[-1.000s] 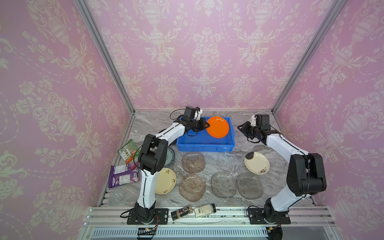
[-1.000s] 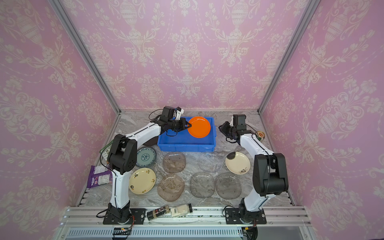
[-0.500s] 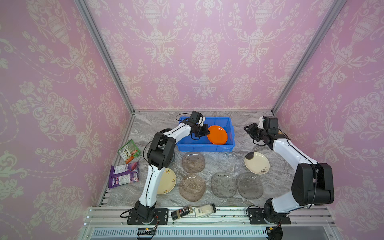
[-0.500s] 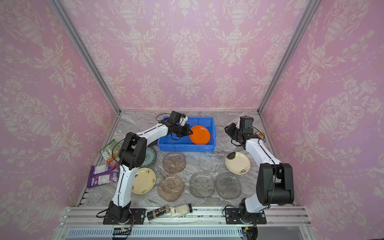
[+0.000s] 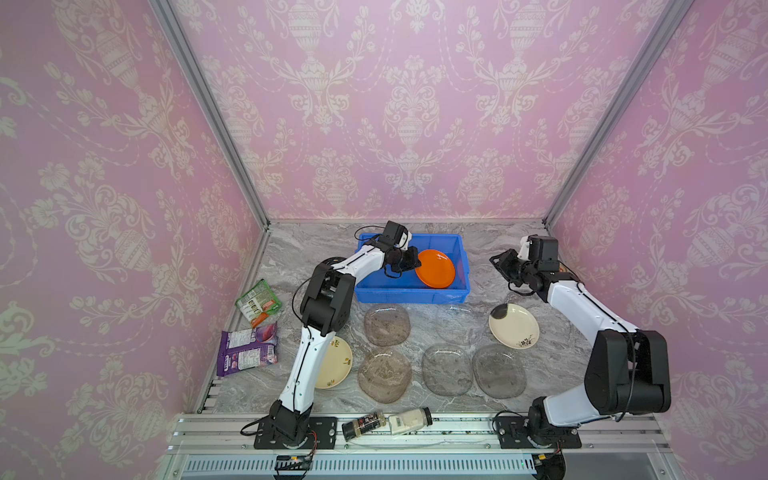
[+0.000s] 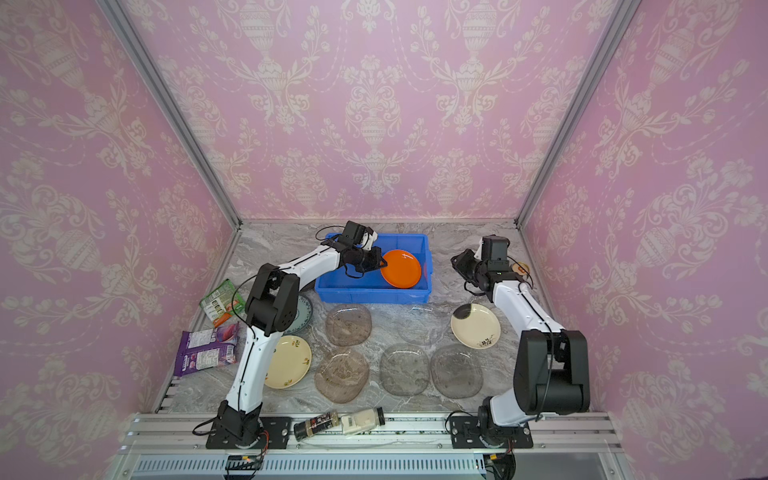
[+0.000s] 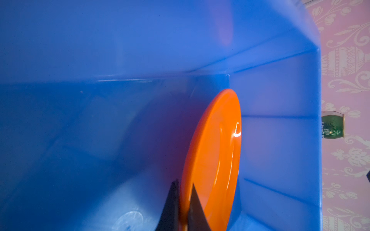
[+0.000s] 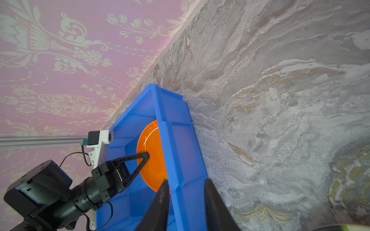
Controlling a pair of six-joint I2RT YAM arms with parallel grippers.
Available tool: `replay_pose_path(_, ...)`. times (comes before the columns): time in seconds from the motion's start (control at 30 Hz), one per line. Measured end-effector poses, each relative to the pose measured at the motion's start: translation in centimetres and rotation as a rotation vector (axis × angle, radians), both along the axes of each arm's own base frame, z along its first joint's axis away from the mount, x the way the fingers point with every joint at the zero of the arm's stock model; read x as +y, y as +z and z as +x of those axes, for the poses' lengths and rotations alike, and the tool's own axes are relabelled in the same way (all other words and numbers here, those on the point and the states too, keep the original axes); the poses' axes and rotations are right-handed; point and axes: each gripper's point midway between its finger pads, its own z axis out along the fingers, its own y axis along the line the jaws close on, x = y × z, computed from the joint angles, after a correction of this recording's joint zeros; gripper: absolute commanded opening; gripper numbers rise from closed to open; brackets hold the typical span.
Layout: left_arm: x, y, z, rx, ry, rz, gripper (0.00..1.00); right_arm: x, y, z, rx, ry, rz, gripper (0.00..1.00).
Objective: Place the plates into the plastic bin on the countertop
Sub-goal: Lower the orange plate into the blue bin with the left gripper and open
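the job is near its start: only the orange plate [image 5: 435,269] is inside the plastic bin [image 5: 409,296], and it is not let go yet. the left gripper [image 7: 184,187] pinches its rim, fingers pressed tight on either face, and holds it tilted up on edge over the right half of the bin. whether its lower edge touches the floor i cannot tell. the right gripper [image 5: 500,266] hangs beside the bin's right wall, over the countertop [image 5: 316,249], with jaws part spread and nothing between them.

what is left, as i judge it: lay this plate down, release it, then fetch the rest. in front of the bin lie five rounded-square translucent plates [image 5: 387,320] in two rows. a cream flowered plate [image 5: 514,325] sits to their right, and another cream plate [image 5: 340,368] lies half under the left arm [image 5: 316,357]. there is also a teal patterned plate [image 6: 306,313] (mostly hidden behind that arm's elbow). so at least eight wait outside.

the orange plate is round, shallow, plain and glossy, with a bright glint on its face. its thin rim suits an edge pinch, though it looks slick.
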Motion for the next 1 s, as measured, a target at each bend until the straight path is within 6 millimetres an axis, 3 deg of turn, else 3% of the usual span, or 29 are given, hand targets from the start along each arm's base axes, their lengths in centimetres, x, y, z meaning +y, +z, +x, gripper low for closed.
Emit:
replay_pose_path(0.13, 0.3, -0.2, 0.0, -0.009, -0.004, 0.027, 0.25, 0.1, 0.0, -0.1, 0.001, 0.005, 0.004, 0.31)
replay_pose_path(0.43, 0.8, -0.7, -0.3, -0.003, -0.011, 0.065, 0.38, 0.1, -0.1, -0.1, 0.002, 0.007, 0.004, 0.31)
replay_pose_path(1.0, -0.2, 0.5, 0.2, -0.034, -0.024, 0.052, 0.42, 0.8, -1.7, 0.0, 0.039, 0.049, 0.019, 0.31)
